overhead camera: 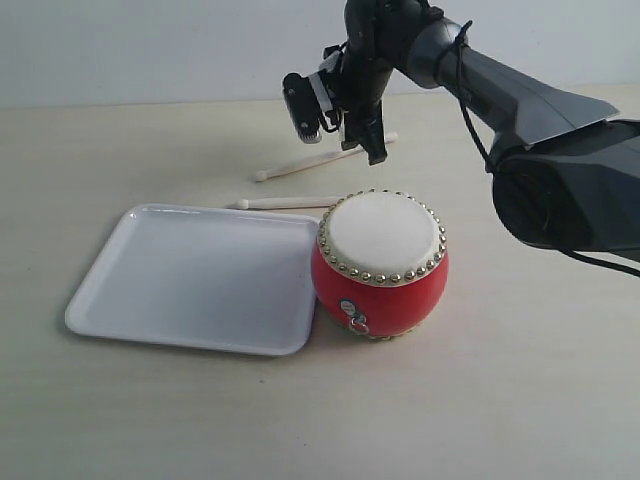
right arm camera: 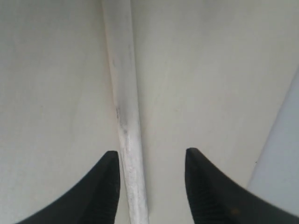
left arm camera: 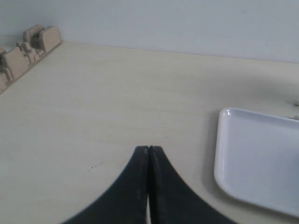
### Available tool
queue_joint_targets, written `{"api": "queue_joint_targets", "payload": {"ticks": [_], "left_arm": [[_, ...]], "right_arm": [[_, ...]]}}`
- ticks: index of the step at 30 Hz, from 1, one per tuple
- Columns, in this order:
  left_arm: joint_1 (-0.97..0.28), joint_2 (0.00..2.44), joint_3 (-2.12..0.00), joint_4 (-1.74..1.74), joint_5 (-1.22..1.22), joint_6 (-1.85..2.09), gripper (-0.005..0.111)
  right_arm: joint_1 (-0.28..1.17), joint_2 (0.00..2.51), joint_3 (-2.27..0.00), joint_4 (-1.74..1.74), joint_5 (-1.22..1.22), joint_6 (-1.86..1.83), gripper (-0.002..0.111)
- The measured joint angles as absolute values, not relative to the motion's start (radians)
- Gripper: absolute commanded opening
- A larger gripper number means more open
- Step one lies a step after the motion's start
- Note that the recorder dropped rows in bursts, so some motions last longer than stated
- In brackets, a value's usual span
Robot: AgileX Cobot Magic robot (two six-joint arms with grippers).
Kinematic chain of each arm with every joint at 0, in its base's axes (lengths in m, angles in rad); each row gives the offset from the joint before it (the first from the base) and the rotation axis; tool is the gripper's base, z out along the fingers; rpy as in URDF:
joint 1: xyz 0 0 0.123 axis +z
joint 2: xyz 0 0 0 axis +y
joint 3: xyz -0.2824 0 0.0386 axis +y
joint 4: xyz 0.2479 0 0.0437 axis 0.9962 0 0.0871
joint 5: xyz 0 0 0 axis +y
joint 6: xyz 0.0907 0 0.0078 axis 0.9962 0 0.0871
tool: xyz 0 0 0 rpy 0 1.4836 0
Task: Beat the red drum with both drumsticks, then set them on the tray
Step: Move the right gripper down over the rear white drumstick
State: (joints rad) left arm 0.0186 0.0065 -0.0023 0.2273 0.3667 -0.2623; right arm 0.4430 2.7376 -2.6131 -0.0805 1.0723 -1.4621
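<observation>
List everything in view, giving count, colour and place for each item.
red drum: one, red with a cream skin and gold studs, beside the tray's right edge.
tray: one, white, left of the drum.
drumsticks: two, pale cream, on the table behind the tray and drum. The farther drumstick lies under the right gripper.
beige fixtures: several, at the table's left edge in the left wrist view.
table: one, pale wood.
right gripper: black, open, straddling the farther drumstick.
left gripper: black, shut, above bare table near the tray.
</observation>
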Motion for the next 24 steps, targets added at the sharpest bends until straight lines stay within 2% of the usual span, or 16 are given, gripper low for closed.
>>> {"api": "queue_joint_targets", "payload": {"ticks": [24], "left_arm": [[0.019, 0.006, -0.002, 0.227, 0.367, -0.262, 0.000]], "right_arm": [[0.443, 2.786, -2.615, -0.081, 1.053, -1.455, 0.041]]}}
